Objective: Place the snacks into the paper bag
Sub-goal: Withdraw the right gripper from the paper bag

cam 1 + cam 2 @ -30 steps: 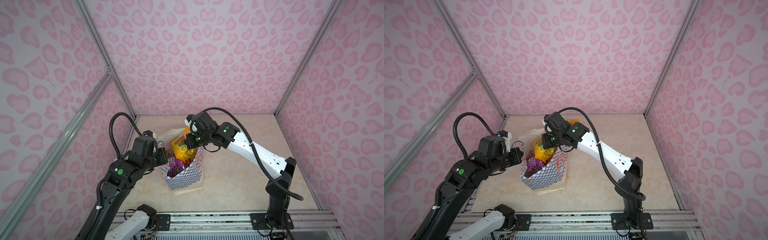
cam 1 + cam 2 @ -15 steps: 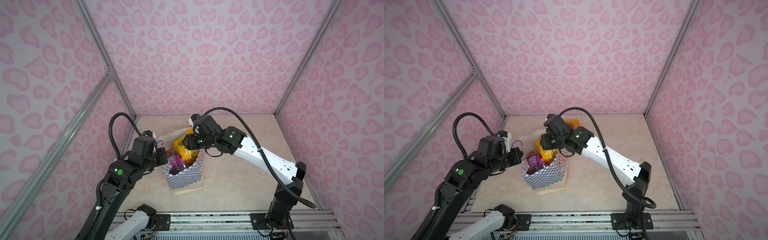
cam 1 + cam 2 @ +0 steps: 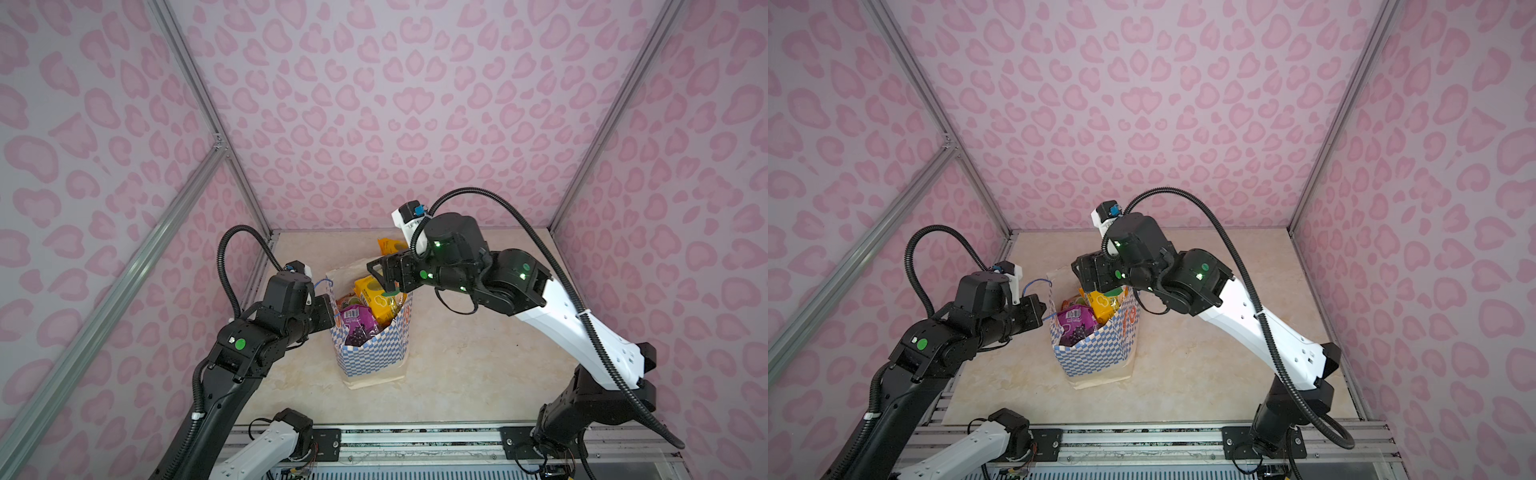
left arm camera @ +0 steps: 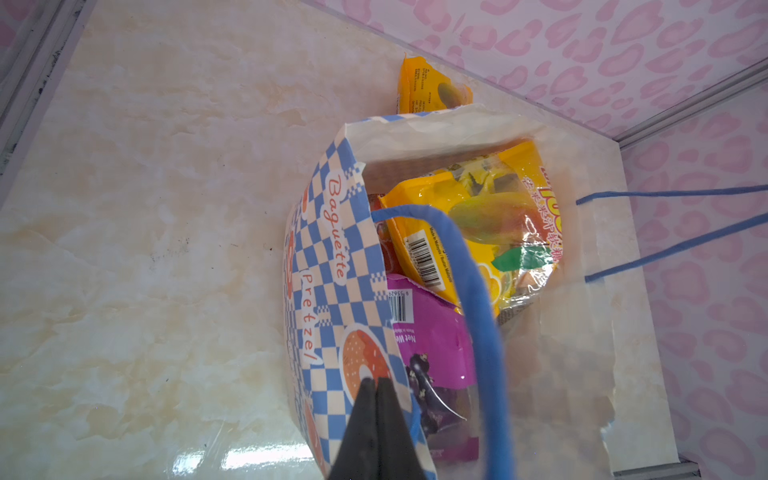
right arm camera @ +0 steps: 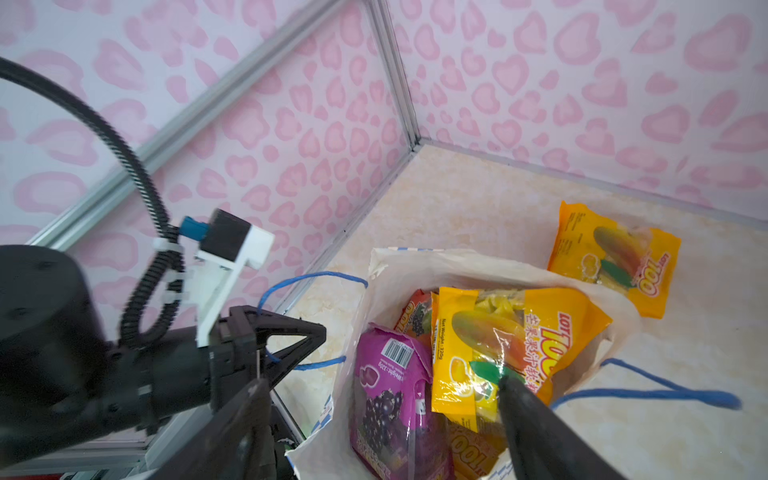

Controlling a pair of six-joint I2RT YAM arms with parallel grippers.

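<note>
One yellow packet (image 5: 498,332): in paper bag (image 5: 415,266), just under right gripper (image 5: 382,384), jaws spread.
Left gripper (image 4: 376,386): pressed together, beside bag's checkered wall.

You have the paper bag (image 3: 370,357) standing on the table (image 3: 478,365). Several packets (image 3: 376,297) sit inside it, and a lone packet (image 3: 386,245) lies on the table just behind the bag.

Pink blotch-patterned walls (image 3: 374,104) fill the upper frame. A beige marbled tabletop (image 3: 478,353) lies below them. A metal rail (image 3: 415,441) runs along the bottom edge.
</note>
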